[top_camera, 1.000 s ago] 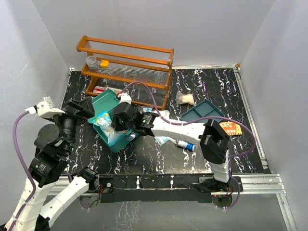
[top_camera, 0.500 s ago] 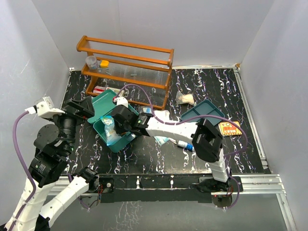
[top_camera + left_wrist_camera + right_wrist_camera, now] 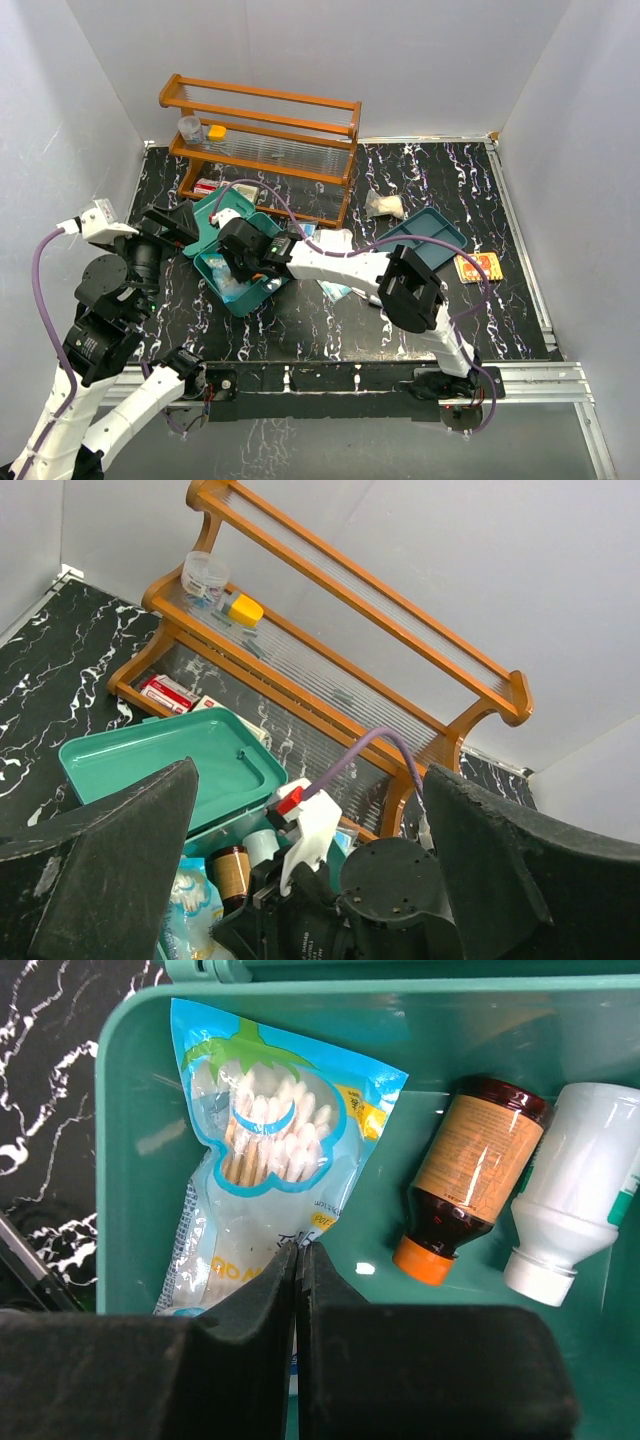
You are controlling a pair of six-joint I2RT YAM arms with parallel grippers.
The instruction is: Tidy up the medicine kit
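Your right claw (image 3: 297,1257) is clenched, its tips at the cotton swab packet (image 3: 255,1150) in the medicine kit (image 3: 130,1160), left of frame. Your left claw (image 3: 310,775) stands released, holding nothing.

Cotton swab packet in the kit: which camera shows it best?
Right wrist view: the cotton swab packet lies left of centre, printing up, inside the medicine kit beside a brown bottle. The left wrist view catches only one corner; the top view shows a pale scrap under the right arm.
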